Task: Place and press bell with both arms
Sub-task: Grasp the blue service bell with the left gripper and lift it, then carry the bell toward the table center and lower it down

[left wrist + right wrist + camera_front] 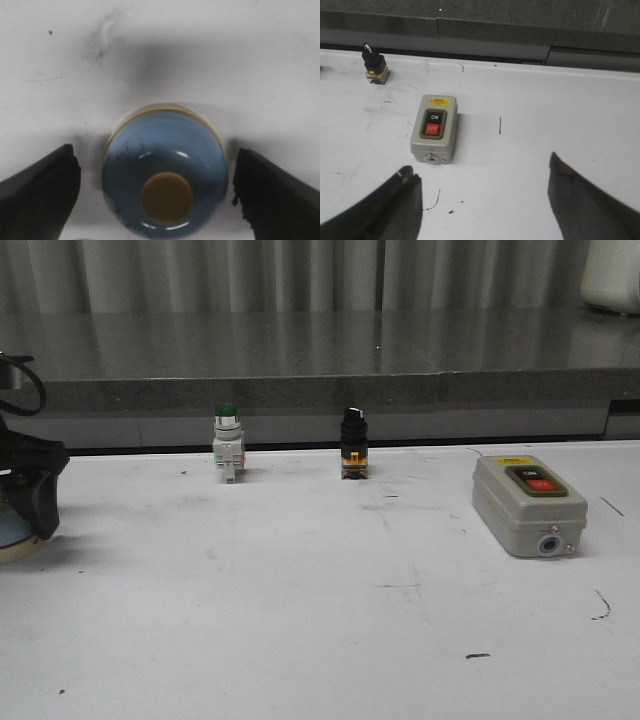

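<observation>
The bell (165,145) has a glossy light-blue dome, a cream base and a cream top button, and it stands upright on the white table (300,620). My left gripper (155,152) is open around it, one black finger on each side with a small gap to the dome. In the front view only a sliver of the bell (12,535) shows at the far left edge, under the left gripper (35,490). My right gripper (481,165) is open over bare table, with nothing between its fingers. It does not show in the front view.
A grey switch box (528,505) with ON and OFF buttons lies at the right, just beyond the right gripper (434,129). A green-capped push button (227,445) and a black selector switch (353,443) stand near the back edge, below a grey ledge (320,360).
</observation>
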